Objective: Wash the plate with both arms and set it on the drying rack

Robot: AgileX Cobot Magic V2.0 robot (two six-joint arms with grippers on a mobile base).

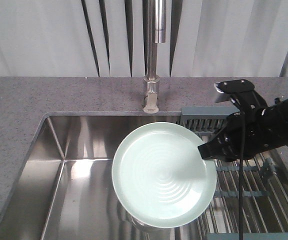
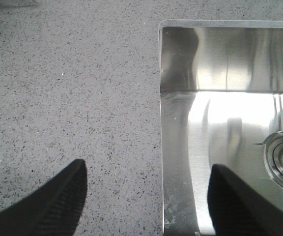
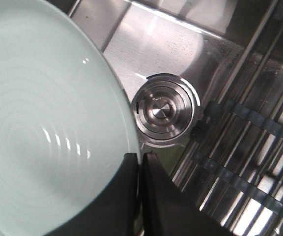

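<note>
The round pale mint-green plate [image 1: 164,175] is held above the shiny steel sink basin [image 1: 59,165], its right rim pinched by the black right tool [image 1: 207,152]. The metal-rod drying rack [image 1: 264,200], framed in grey-blue plastic, sits just to its right. The black left tool [image 2: 146,189] hangs spread over the speckled grey stone bench [image 2: 58,88] at the basin's corner, seemingly well apart from the plate.

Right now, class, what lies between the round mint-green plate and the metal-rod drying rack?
The round steel sink drain; the right wrist view shows it between plate and drying rack.
</note>
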